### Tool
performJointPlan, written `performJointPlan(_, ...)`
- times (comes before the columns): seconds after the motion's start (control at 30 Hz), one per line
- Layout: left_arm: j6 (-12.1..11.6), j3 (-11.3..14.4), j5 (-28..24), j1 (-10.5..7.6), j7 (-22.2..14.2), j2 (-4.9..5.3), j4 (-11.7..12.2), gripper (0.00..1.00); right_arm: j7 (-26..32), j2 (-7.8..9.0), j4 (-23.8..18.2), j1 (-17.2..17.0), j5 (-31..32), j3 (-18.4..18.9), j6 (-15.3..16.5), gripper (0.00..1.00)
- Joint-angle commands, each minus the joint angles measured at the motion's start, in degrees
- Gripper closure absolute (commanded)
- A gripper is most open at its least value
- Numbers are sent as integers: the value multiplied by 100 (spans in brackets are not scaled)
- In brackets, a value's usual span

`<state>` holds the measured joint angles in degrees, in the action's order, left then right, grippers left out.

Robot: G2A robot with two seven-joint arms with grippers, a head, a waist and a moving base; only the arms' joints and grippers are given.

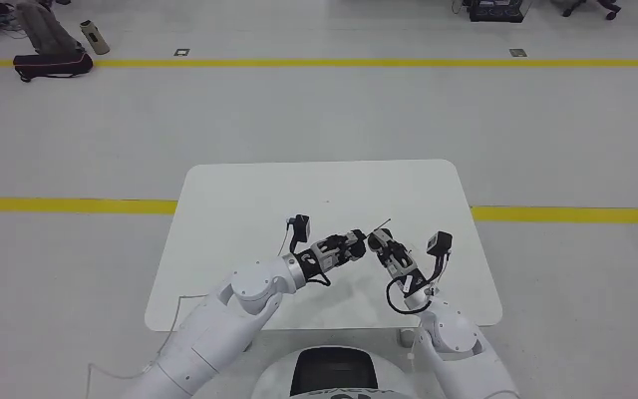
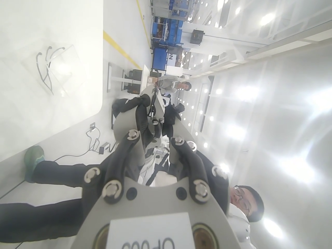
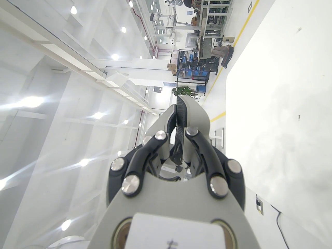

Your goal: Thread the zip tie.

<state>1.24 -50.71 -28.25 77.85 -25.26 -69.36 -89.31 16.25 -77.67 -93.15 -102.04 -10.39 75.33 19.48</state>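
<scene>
The right gripper [image 3: 177, 104] hangs above the near half of the white, round-cornered table [image 1: 249, 199]. Its fingers [image 3: 193, 113] are clenched on the thin black plastic zip tie [image 3: 177, 84], which runs between them and sticks out past the fingertips as a straight strip. In the top view that free end slants toward the table's far side, over its middle. The left gripper [image 1: 353, 242] is also above the table's near half, just beside the right gripper and facing it tip to tip. It grips nothing. A clear plastic sleeve [image 2: 55, 66] with a few thin dark strips inside lies flat on the table.
</scene>
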Motion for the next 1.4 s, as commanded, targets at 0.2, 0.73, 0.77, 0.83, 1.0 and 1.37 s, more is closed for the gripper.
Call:
performJointPlan(0.2,3,18,-12,-20,-3,0,19,89,12,-9,1,-1,12,5,0,100)
performJointPlan(0.73,6,43,-33,-62,-5,0,73,80,11,-28,22,20,30,-7,0,100)
performJointPlan(0.77,6,43,-36,-64,-5,0,74,75,12,-29,24,20,32,-7,0,100)
performJointPlan(0.83,2,42,-42,-68,-5,1,77,73,17,-31,27,23,36,-7,0,100)
performJointPlan(1.0,-9,46,-56,-79,-10,0,88,70,29,-34,39,29,39,-5,0,100)
performJointPlan(1.37,0,54,-77,-113,-27,1,123,86,45,-37,79,59,112,-16,0,100)
